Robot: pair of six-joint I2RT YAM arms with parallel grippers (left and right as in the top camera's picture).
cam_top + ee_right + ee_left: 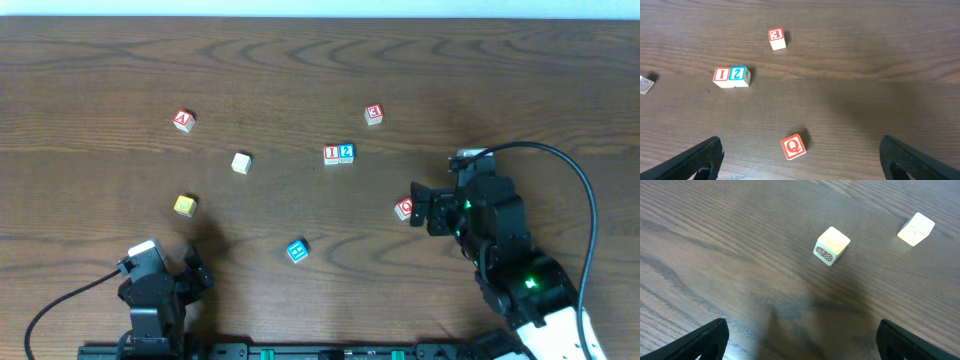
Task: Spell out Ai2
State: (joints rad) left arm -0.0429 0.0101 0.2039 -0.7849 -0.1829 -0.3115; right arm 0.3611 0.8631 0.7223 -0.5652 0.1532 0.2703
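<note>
A red A block [183, 121] lies far left on the table. A red I block [331, 154] and a blue 2 block [346, 153] stand touching side by side near the middle; both show in the right wrist view, I block [721, 75] and 2 block [738, 74]. My left gripper [190, 272] is open and empty at the front left, its fingers [800, 342] wide apart over bare wood. My right gripper [422, 205] is open and empty at the right, its fingers [800, 160] just short of a red Q block [793, 146].
A yellow block [185, 205], also seen from the left wrist [832, 245], and a cream block [241, 162] lie at the left. A blue block [297, 250] lies front centre. A red 3 block [374, 114] lies behind the pair. The Q block [404, 209] sits beside my right gripper.
</note>
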